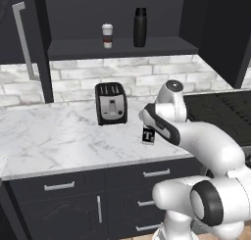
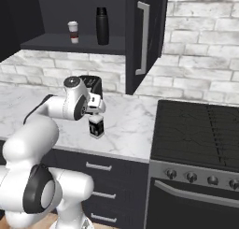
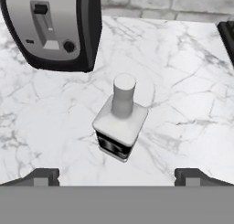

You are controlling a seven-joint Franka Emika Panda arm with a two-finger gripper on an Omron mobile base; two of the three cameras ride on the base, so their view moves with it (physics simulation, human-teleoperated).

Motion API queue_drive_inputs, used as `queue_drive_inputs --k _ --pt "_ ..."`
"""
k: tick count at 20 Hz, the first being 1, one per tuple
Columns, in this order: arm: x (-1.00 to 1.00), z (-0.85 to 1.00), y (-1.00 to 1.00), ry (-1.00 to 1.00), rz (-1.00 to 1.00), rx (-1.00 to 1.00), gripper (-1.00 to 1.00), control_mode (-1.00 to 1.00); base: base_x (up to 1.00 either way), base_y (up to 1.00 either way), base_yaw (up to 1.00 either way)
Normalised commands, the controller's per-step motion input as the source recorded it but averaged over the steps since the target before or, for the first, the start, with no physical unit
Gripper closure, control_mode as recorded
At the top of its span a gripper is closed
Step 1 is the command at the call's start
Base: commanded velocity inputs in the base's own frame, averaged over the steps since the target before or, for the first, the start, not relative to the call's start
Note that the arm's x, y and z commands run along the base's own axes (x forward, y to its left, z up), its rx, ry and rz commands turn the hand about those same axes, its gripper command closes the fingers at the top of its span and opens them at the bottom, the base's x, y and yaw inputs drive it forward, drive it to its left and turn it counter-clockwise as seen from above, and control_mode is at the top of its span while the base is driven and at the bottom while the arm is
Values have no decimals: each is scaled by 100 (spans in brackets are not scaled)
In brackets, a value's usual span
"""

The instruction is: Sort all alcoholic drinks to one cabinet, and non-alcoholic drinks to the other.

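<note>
Hovering above the squat pale bottle (image 3: 119, 122), the tool (image 3: 117, 176) is being held wide and empty. The bottle is standing upright on the marble surface (image 1: 49, 136), near the toaster (image 1: 111, 103). Its smooth round cap could be clipped during descent, likely tipping it, or its glossy squared shoulders could slip between the fingertips (image 3: 41, 176).

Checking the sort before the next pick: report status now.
Gripper open, above the squat pale bottle with black label, not gripping. Bottle upright on the marble counter. White paper coffee cup and black cylindrical flask on the open cabinet's shelf. Black-and-silver toaster close behind the bottle.
</note>
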Motion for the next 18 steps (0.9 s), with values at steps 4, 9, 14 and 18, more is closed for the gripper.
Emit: queue_drive_inputs --k 4,9,14,18 --pt "18 -10 0 -1 0 0 -100 -100 0 0 0" --pt "16 -8 0 0 0 0 -100 -100 0 0 0" --pt "16 -7 0 0 0 0 -100 -100 0 0 0" --pt "17 -7 0 0 0 0 -100 -100 0 0 0"
